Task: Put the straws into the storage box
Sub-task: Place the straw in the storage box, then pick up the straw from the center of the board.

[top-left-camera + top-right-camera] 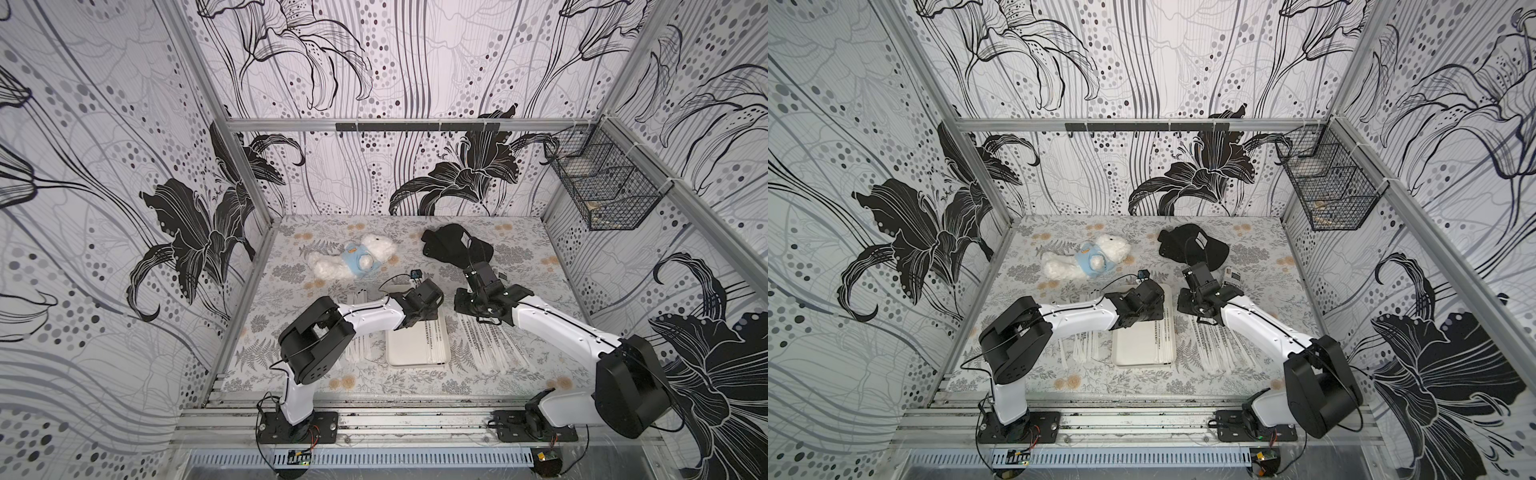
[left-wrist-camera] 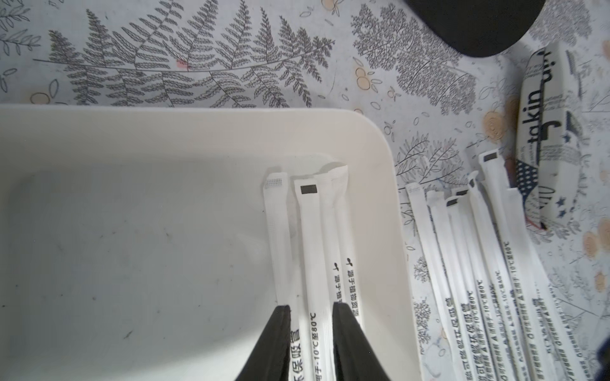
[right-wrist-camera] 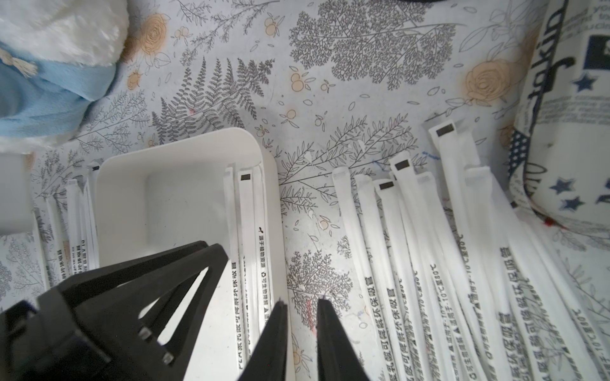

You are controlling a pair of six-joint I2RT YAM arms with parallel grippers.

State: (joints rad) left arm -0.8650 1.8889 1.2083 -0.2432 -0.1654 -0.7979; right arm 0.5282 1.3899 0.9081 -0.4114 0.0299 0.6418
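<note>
Now | L end effector [image 2: 312,308] astride straws [image 2: 312,247], grip unclear | R [image 3: 302,301] ajar, empty

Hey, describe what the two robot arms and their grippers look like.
The left arm and right arm match: smooth white links, bulky black joint housings, thin black cables along them, black base plates. The left gripper and right gripper each have two matte black fingers tapering to narrow tips.
</note>
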